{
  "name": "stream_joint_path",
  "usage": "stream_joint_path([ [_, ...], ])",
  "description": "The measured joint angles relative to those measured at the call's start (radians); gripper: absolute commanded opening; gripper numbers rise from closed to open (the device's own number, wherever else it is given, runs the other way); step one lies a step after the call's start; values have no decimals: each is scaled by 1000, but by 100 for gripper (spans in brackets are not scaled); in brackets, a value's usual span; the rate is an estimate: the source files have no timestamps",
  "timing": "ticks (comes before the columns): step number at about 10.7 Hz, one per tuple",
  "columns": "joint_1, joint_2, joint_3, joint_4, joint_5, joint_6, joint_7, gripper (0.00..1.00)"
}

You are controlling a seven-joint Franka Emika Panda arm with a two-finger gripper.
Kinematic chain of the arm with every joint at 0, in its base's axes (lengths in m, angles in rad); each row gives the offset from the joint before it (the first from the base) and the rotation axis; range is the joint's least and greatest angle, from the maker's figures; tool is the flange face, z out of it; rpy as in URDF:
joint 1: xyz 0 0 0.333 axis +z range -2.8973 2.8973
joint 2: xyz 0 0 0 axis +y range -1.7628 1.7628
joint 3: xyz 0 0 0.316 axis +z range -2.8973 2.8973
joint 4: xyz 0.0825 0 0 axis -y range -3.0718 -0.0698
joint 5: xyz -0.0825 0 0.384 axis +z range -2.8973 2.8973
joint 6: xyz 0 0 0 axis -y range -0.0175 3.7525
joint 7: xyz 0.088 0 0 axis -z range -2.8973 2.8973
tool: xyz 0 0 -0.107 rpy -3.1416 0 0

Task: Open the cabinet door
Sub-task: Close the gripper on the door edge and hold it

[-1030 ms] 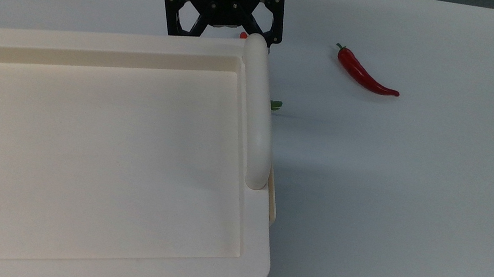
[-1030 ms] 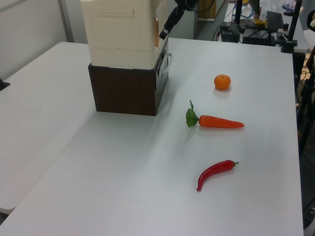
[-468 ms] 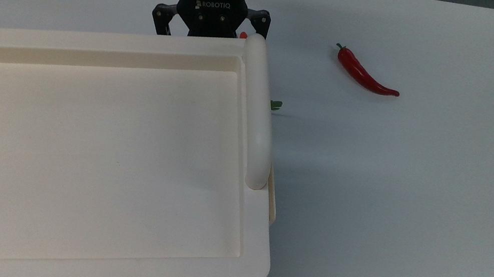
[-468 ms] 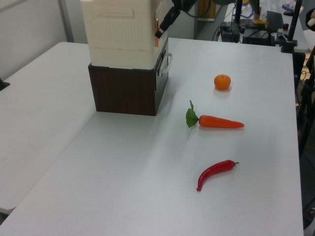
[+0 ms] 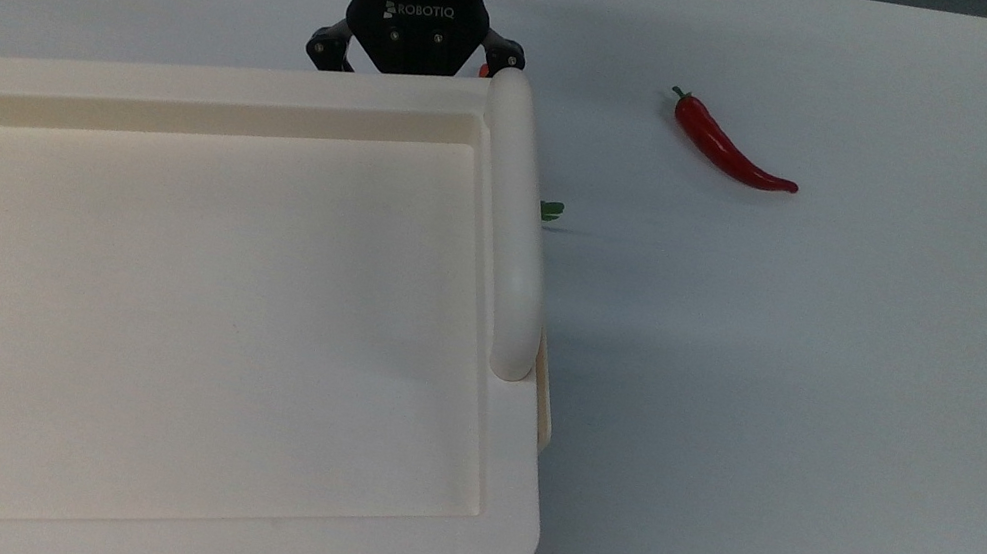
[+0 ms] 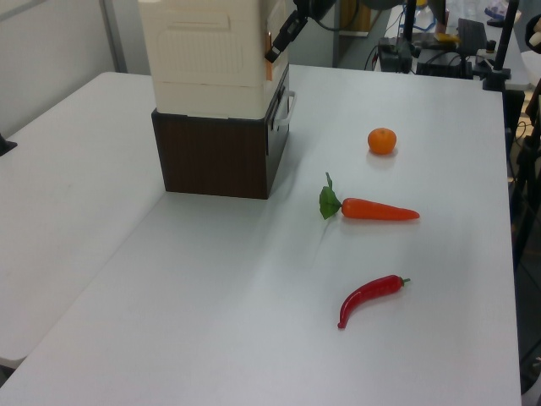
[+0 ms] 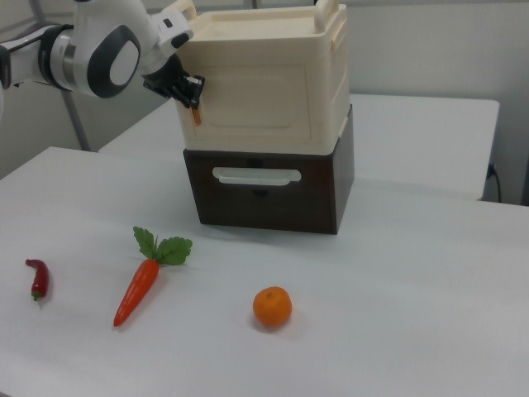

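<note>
- The top view is taken from above, close over the cabinet (image 5: 184, 304), whose recessed top takes up the top view's left; the table (image 5: 832, 428) is seen beyond it.
- The left view is set farther back, looking along the table (image 6: 211, 321) from one end, with the cabinet (image 6: 211, 59) at the far side.
- The right view is placed low and near, facing the cabinet (image 7: 264, 83) front on.
- The red chilli (image 5: 729, 151) (image 6: 369, 298) (image 7: 37, 277) is shared by all three views; the carrot (image 6: 376, 209) (image 7: 140, 285) and orange (image 6: 381, 140) (image 7: 272, 307) are shared by the left and right views.
</note>
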Motion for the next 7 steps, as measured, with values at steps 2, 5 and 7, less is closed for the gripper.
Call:
stream_joint_path([
  [2,1,0,0,0,-6,0,0,7],
  [5,1,0,0,1,-6,-4,0,7],
  [7,0,-2,-2,8,-6,-35,0,7],
])
